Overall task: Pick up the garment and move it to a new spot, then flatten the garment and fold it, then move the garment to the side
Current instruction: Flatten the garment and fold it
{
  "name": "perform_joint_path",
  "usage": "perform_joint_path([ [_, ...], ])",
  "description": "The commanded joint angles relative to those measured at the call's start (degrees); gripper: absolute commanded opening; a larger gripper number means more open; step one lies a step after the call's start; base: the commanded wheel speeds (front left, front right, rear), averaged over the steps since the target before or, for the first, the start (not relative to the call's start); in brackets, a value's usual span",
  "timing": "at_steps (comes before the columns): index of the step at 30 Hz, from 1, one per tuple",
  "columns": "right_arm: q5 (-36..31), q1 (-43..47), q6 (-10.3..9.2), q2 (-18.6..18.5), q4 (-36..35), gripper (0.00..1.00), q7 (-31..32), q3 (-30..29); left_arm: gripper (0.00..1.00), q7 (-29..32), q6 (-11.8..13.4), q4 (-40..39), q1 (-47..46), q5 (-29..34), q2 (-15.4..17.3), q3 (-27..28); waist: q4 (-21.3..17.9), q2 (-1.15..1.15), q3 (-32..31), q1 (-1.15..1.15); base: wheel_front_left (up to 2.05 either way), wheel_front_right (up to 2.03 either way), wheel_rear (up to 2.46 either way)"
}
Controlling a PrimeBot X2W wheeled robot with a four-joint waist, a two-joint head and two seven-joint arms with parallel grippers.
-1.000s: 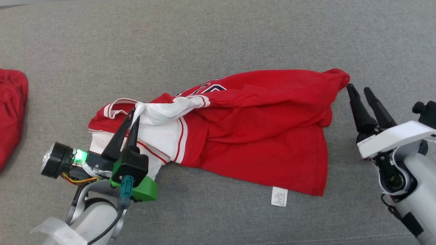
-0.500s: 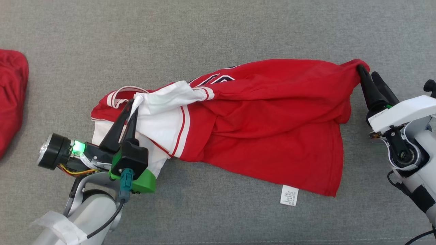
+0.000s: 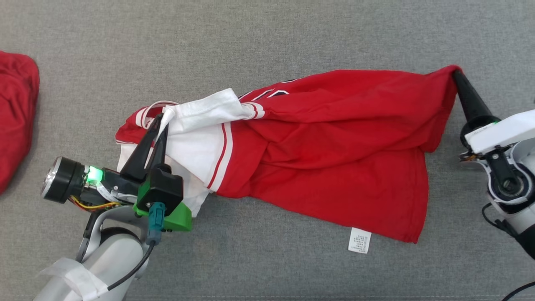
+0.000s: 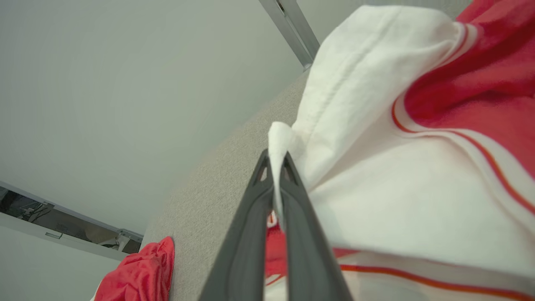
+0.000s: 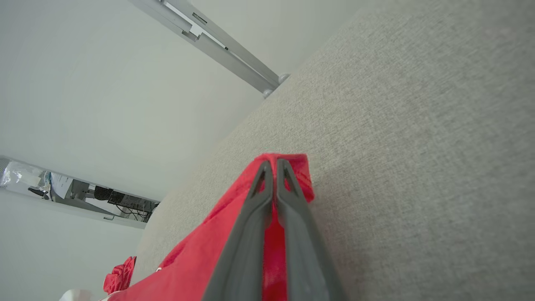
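Note:
The garment (image 3: 326,154) is a red jersey with white sleeves and striped trim, stretched crumpled across the grey surface. My left gripper (image 3: 162,120) is shut on a white fold of the garment (image 4: 376,167) at its left end; in the left wrist view the cloth is pinched between the two fingers (image 4: 276,167). My right gripper (image 3: 457,77) is shut on the red corner at the garment's far right end, and the right wrist view shows the red cloth (image 5: 200,255) clamped between the closed fingers (image 5: 273,167). A white care label (image 3: 359,240) hangs from the lower hem.
Another red cloth (image 3: 16,121) lies at the left edge of the grey fabric surface (image 3: 267,37). The wrist views show a pale wall and a metal rail (image 5: 217,46) beyond the surface's far edge.
My right gripper moved up to the garment's right corner and shut on it. The left gripper kept its hold.

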Motion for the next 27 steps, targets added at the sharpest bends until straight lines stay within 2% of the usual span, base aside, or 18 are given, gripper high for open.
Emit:
perform_joint_path([
  [1, 0.38, 0.56, -0.02, -1.08, -1.06, 0.0, -0.31, -0.59, 0.0, 0.09, 0.47, -0.55, -0.87, 0.3, 0.83, 0.29, -0.34, 0.0, -0.58, 0.0, 0.0, 0.0, 0.0],
  [6, -0.57, -1.45, -0.02, -5.33, -6.49, 0.0, -0.17, -2.04, 0.0, 0.58, -2.07, -3.02, -5.72, 1.15, 3.43, 1.31, -1.06, 0.0, -1.24, 0.0, 0.0, 0.0, 0.0],
  [8, -1.91, -4.13, -0.02, -8.0, -8.76, 0.0, 0.72, -2.18, 0.0, 1.07, -3.97, -3.93, -9.69, 1.18, 5.36, 2.54, -1.63, 0.0, -1.01, 0.0, 0.0, 0.0, 0.0],
  [11, -4.24, -9.87, -0.02, -11.46, -11.05, 0.0, 2.43, -1.97, 0.0, 1.06, -8.11, -5.07, -16.97, -0.37, 7.11, 4.44, -2.46, 0.0, 0.05, 0.0, 0.0, 0.0, 0.0],
  [15, -9.76, -20.51, -0.02, -14.04, -10.26, 0.0, 5.28, -0.11, 0.0, 0.1, -13.59, -2.54, -29.26, -0.62, 8.72, 6.23, -3.67, 0.0, 2.58, 0.0, 0.0, 0.0, 0.0],
  [19, -15.73, -33.6, -0.03, -13.15, -5.5, 0.0, 7.81, 1.95, 0.0, -1.9, -18.82, 3.02, -44.29, 1.48, 7.99, 6.02, -5.05, 0.0, 6.6, 0.0, 0.0, 0.0, 0.0],
  [21, -19.05, -40.07, -0.03, -11.85, -2.38, 0.0, 8.0, 2.83, 0.0, -3.32, -20.57, 6.75, -52.3, 3.8, 7.21, 5.39, -5.78, 0.0, 8.89, 0.0, 0.0, 0.0, 0.0],
  [24, -24.12, -49.26, -0.03, -9.58, 2.56, 0.0, 5.78, 3.51, 0.0, -5.97, -21.72, 12.99, -63.55, 6.99, 5.55, 4.53, -7.17, 0.0, 12.1, 0.0, 0.0, 0.0, 0.0],
  [27, -28.02, -56.89, -0.04, -6.61, 8.15, 0.0, 2.39, 3.86, 0.0, -11.12, -20.58, 19.78, -74.64, 10.15, 3.18, 3.87, -8.67, 0.0, 14.32, 0.0, 0.0, 0.0, 0.0],
])
